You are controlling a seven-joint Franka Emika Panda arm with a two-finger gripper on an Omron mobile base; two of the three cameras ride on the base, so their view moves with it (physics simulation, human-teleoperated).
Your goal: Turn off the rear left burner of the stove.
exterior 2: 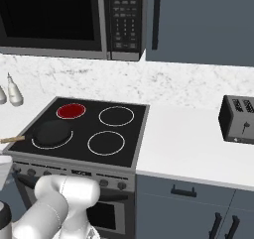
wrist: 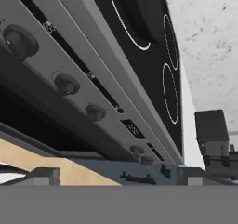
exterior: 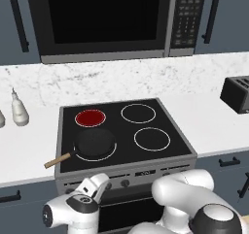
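Note:
The stove (exterior: pixel 118 129) is a black glass cooktop with a grey steel front. Its rear left burner (exterior: pixel 90 117) glows red, and it shows again as a red disc (exterior 2: pixel 71 111) in the right base view. A row of small dark knobs (wrist: pixel 67 83) runs along the front panel, seen close and at a slant in the hand view. My gripper (exterior: pixel 97 183) hangs low in front of the left end of that panel, pointing at it. It is open, nothing is between its fingers, and it touches no knob.
A black pan (exterior: pixel 95 143) with a wooden handle (exterior: pixel 57 160) sits on the front left burner. White bottles (exterior: pixel 19 109) stand on the left counter and a toaster (exterior 2: pixel 238 119) on the right. A microwave (exterior: pixel 102 19) hangs above. The oven door lies below the knobs.

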